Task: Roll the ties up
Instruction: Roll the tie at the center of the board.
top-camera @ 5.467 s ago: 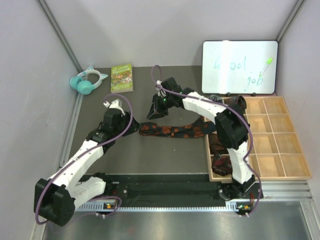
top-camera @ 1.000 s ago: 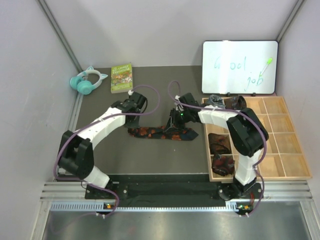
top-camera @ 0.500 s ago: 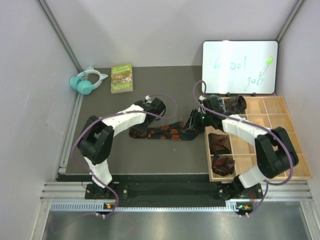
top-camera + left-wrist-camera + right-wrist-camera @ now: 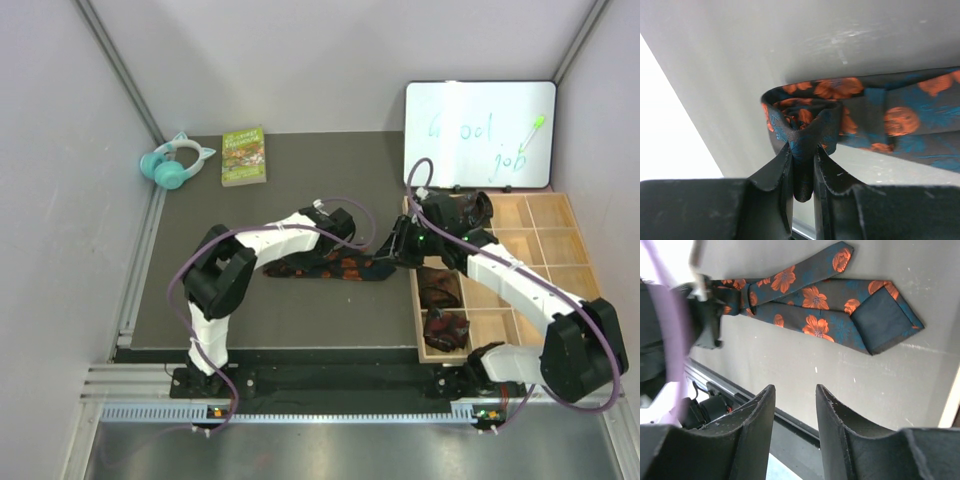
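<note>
Tie (image 4: 340, 268) lies folded on the table (image 4: 260, 320) between my arms, with its wide end near the tray (image 4: 580, 290). My left gripper (image 4: 802, 152) is clamped on the folded end, fabric bunched between its fingers. My right gripper (image 4: 795, 390) hangs over the wide end, jaws partly apart and empty. I judge the roll is only starting. Next, the left wrist must turn that fold over itself while the right steadies the loose length.

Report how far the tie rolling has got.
Done: dark rolls sit in the tray's left compartments. In hand: left gripper pinches the floral tie's folded end; right gripper is open, empty. Left: roll it up.
</note>
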{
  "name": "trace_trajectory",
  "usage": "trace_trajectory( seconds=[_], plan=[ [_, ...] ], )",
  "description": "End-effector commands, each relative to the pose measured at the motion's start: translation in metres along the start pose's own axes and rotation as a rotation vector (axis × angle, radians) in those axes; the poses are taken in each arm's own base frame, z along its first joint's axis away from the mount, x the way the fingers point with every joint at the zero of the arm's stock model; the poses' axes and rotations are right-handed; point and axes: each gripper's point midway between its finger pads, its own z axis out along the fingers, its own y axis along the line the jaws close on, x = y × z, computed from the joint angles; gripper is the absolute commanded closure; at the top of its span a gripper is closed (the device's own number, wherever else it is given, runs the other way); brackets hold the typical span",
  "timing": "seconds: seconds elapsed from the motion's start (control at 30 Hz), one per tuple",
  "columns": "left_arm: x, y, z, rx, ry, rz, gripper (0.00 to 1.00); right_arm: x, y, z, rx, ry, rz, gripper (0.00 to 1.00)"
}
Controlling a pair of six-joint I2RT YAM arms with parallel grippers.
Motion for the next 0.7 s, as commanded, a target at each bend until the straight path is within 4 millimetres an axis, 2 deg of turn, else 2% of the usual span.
trace_trajectory(
  seconds=[0.0,0.17,0.33,0.47,0.67],
  plan=[
    [-0.003,-0.021,0.003,0.005,0.014,-0.014,1.0,-0.008,0.002,-0.019,0.008,-0.067,-0.023,0.6],
    [-0.002,-0.041,0.008,0.032,0.024,-0.004,1.0,-0.008,0.0,-0.028,0.016,-0.085,-0.023,0.59],
    [-0.008,-0.067,0.012,0.13,0.024,-0.024,0.98,-0.007,0.001,-0.031,0.011,-0.09,-0.021,0.59],
    [-0.014,-0.079,0.011,0.178,0.018,-0.04,0.93,-0.008,0.002,-0.033,0.011,-0.092,-0.021,0.59],
    [-0.019,-0.096,0.013,0.255,0.014,-0.044,0.8,-0.009,0.004,-0.033,0.007,-0.092,-0.016,0.59]
  ],
)
